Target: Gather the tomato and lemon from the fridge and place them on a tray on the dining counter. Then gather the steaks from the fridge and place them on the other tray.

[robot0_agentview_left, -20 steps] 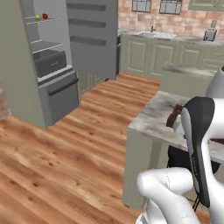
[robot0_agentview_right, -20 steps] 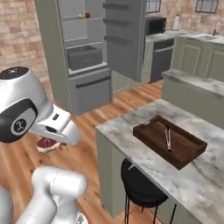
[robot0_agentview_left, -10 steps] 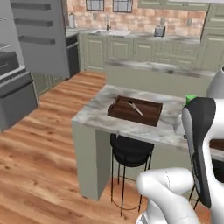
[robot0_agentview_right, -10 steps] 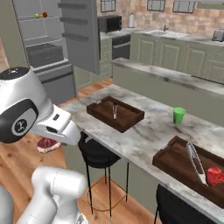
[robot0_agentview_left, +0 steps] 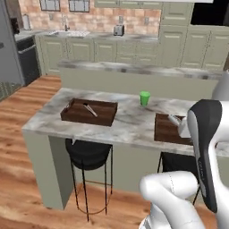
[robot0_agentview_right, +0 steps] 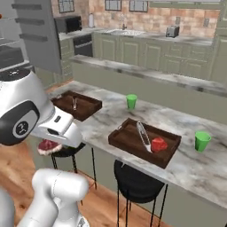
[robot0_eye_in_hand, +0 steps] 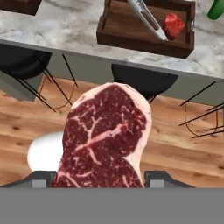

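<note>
Beside the dining counter (robot0_agentview_right: 186, 164), gripper (robot0_eye_in_hand: 101, 175) closed on a steak (robot0_eye_in_hand: 103, 140).
Marbled top carries two dark trays (robot0_agentview_right: 128, 139); wooden floor (robot0_agentview_left: 27, 116) below.

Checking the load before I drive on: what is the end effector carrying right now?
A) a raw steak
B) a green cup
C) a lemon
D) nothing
A: the hand view shows a marbled red steak held in the end effector, above counter height.

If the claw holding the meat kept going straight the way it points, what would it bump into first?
Probably the wooden floor, near the black stool under the dining counter. The claw, shut on the steak, points below the countertop, though depth is hard to judge.
</note>
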